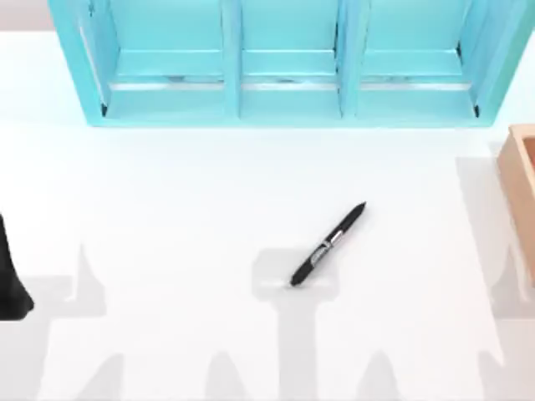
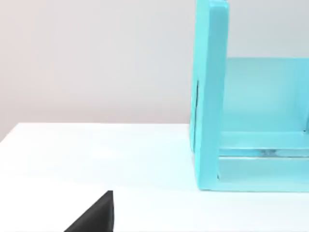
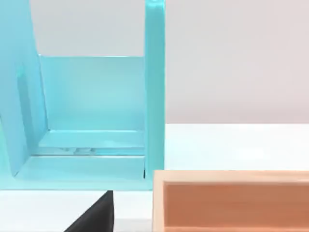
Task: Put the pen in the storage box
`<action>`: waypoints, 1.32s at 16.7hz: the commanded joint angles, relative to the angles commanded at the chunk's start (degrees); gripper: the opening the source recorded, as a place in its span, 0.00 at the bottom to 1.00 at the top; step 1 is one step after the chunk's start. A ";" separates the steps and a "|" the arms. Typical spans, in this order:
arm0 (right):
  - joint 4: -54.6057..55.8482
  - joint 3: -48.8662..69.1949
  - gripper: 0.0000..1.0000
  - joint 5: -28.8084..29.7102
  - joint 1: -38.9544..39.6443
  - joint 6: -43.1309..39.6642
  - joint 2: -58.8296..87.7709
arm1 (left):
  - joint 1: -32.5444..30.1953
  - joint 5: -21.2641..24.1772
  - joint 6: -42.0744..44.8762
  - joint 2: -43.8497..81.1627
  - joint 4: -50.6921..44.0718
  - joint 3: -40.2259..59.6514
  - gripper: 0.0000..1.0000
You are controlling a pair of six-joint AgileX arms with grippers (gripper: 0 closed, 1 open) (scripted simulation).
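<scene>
The slim black pen [image 1: 328, 244] with a silver clip lies on the white table [image 1: 167, 209] near the middle, slanting from near left to far right. The tan, wood-coloured storage box [image 1: 522, 180] stands at the table's right edge, partly cut off; its thick front wall and inside show in the right wrist view [image 3: 231, 198]. My left arm [image 1: 12, 276] is a dark shape parked at the left edge, far from the pen. A black part of my left gripper [image 2: 94, 217] shows low in the left wrist view. A like part of my right gripper [image 3: 94, 217] sits just beside the box.
A large turquoise shelf unit [image 1: 284, 83] with compartments spans the back of the table. Its end wall shows in the left wrist view [image 2: 210, 96] and in the right wrist view [image 3: 154, 92], close behind the box. White table surface surrounds the pen.
</scene>
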 joint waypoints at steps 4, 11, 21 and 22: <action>-1.12 1.75 1.00 0.12 1.13 1.66 1.74 | 0.00 0.00 0.00 0.00 0.00 0.00 1.00; -14.72 25.40 1.00 0.84 13.85 21.22 26.67 | 0.00 0.00 0.00 0.00 0.00 0.00 1.00; -45.71 76.91 1.00 0.34 30.79 57.94 91.88 | 0.00 0.00 0.00 0.00 0.00 0.00 1.00; -48.60 81.39 1.00 0.16 31.54 60.77 97.61 | 0.00 0.00 0.00 0.00 0.00 0.00 1.00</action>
